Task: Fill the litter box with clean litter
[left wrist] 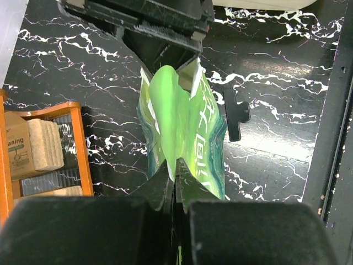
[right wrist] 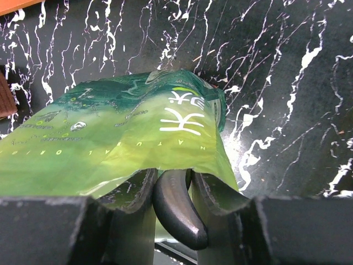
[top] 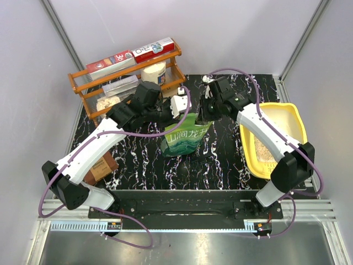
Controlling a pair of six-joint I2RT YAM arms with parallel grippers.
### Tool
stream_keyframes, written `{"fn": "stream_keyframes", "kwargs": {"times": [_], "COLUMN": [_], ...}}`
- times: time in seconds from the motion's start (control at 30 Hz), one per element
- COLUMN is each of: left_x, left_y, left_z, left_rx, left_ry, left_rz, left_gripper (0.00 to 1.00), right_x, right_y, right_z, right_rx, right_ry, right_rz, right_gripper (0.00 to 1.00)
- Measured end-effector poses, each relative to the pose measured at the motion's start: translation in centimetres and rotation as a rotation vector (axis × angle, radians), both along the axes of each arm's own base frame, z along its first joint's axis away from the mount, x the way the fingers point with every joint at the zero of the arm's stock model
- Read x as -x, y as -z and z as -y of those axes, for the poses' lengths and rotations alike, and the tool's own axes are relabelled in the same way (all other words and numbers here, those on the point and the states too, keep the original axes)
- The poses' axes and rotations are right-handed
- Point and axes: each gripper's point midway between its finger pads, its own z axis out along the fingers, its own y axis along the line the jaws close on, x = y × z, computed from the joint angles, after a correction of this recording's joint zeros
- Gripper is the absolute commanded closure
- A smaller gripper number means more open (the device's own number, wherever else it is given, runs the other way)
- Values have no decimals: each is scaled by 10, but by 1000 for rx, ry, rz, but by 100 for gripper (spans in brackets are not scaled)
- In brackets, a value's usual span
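Your left gripper [left wrist: 175, 185] is clamped tight on the pouch [left wrist: 187, 127] top edge. Your right gripper [right wrist: 172, 179] holds a scoop's handle, jaws partly closed. The pouch is mid-table, left of the litter box [top: 294, 118], not touching it. Some litter [top: 263, 149] shows inside the box.
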Motion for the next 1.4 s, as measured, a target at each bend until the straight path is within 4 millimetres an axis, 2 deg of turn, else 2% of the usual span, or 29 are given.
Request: {"fn": "stream_keyframes", "kwargs": {"times": [0.2, 0.43, 0.53, 0.67, 0.83, 1.03, 1.27, 1.4], "left_x": [-1, -2, -2, -2, -6, -13, -20, -21], "left_y": [0, 0, 0, 2, 2, 4, 1, 2], "left_z": [0, -1, -2, -3, -6, -9, -8, -5], "left_rx": [-4, -12, -17, -29, -59, -114, -143, -147], "left_ry": [5, 11, 11, 19, 26, 40, 50, 57], "left_rz": [9, 23, 30, 39, 69, 115, 148, 149], "left_gripper": [100, 100, 100, 100, 100, 100, 100, 100], "right_x": [2, 10, 13, 15, 8, 1, -10, -6], "right_y": [18, 24, 21, 8, -10, -36, -52, -53], "right_z": [-9, -22, -25, -24, -4, 23, 68, 75], "right_rx": [-54, -156, -263, -438, -657, -817, -907, -910], "right_ry": [11, -52, -76, -97, -83, -100, -47, -31], "right_rz": [-34, -86, -121, -169, -251, -281, -270, -237], "right_gripper": [100, 100, 100, 100, 100, 100, 100, 100]}}
